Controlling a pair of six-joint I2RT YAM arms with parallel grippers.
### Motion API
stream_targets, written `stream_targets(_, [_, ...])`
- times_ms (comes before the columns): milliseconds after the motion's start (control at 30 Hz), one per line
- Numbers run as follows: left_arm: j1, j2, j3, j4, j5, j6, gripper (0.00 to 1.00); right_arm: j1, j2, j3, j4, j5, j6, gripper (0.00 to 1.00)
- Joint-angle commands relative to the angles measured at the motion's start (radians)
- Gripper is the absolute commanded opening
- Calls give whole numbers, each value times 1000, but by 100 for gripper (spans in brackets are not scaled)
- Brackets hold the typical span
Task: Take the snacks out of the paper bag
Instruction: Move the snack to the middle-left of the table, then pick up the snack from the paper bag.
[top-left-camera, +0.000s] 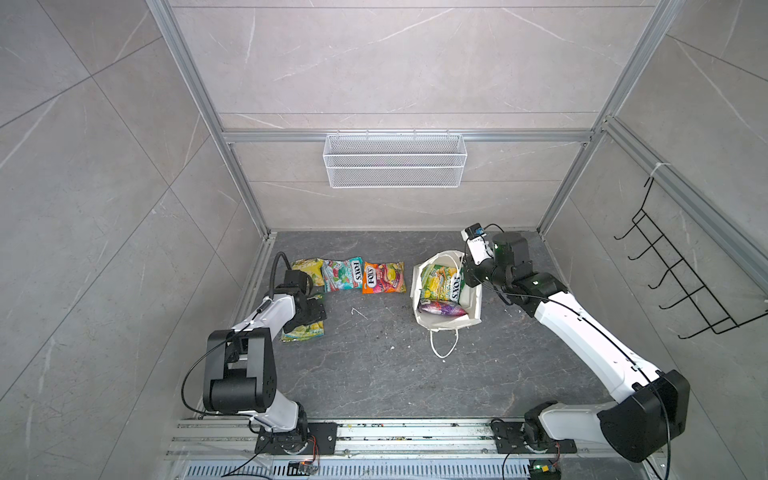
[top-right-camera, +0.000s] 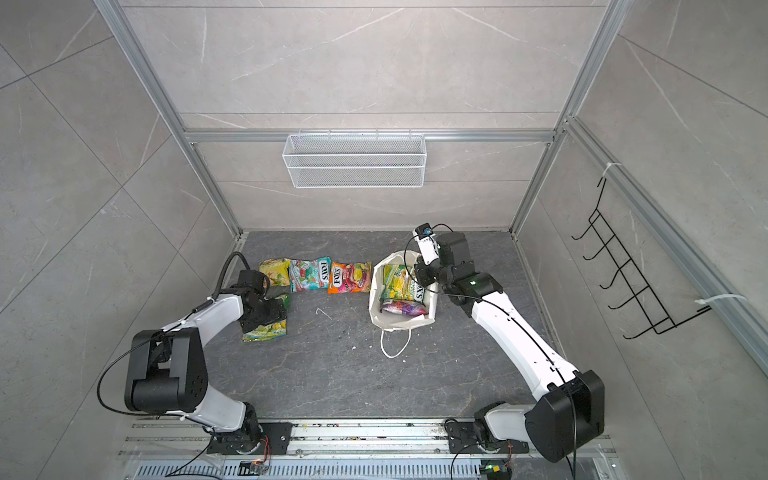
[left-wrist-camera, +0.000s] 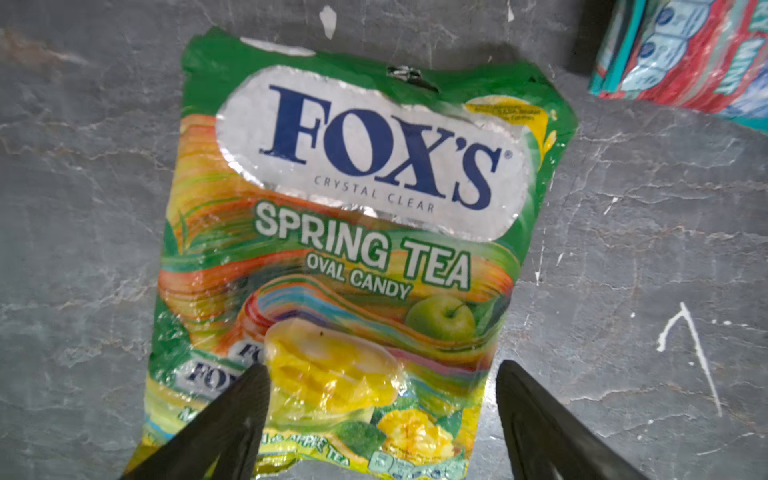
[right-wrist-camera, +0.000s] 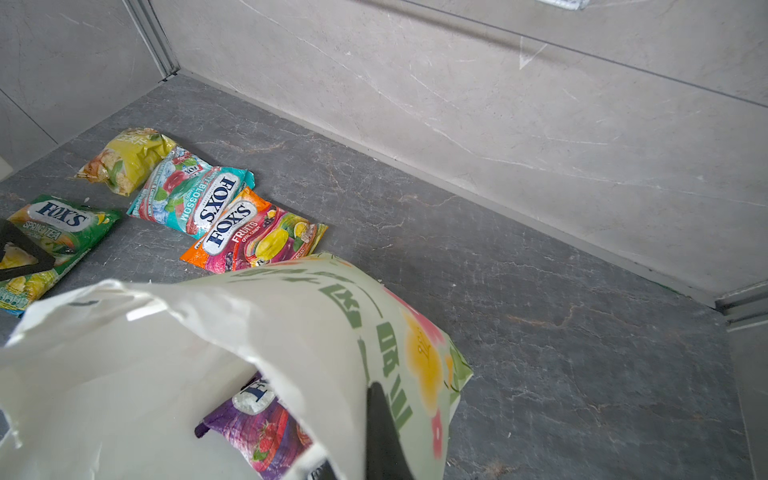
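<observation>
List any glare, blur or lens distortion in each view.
Left wrist view: glare washes out part of the green candy packet. Right wrist view: the paper bag up close looks soft; the orange packet beyond is sharp. Both top views: the wide-angle lens splays the frame posts.

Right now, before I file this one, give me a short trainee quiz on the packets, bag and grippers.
1. How many glossy FOX'S candy packets lie outside the white paper carrier bag?
2. True or false: the left gripper is shut on the green Spring Tea packet.
3. What does the right gripper pinch? A: the bag's wall. B: a purple packet. C: nothing.
Key: 1 four; 2 false, its jaws stand open over it; 3 A.
</observation>
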Motion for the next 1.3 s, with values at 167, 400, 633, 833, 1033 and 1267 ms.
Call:
stream_targets(167, [2, 66, 16, 65, -78, 104, 81, -1, -17, 9, 71, -13, 22, 0])
stream_targets(400, [1, 118, 21, 127, -137, 181, 80, -1, -31, 5, 63, -9, 21, 0])
stream_targets(633, [-14, 87, -2, 193, -165, 244, 79, -1, -31, 2, 68, -7, 24, 0])
stream_targets(833, [-129, -68, -2, 187, -282, 259, 81, 0, -26, 8, 65, -14, 27, 0])
stream_targets(1033, [-232, -336, 75, 215, -127, 295, 79, 7, -38, 10, 34, -43, 18, 0])
stream_targets(1267, [-487, -402, 193, 195, 169, 558, 78, 47, -64, -58, 19, -76, -26, 0])
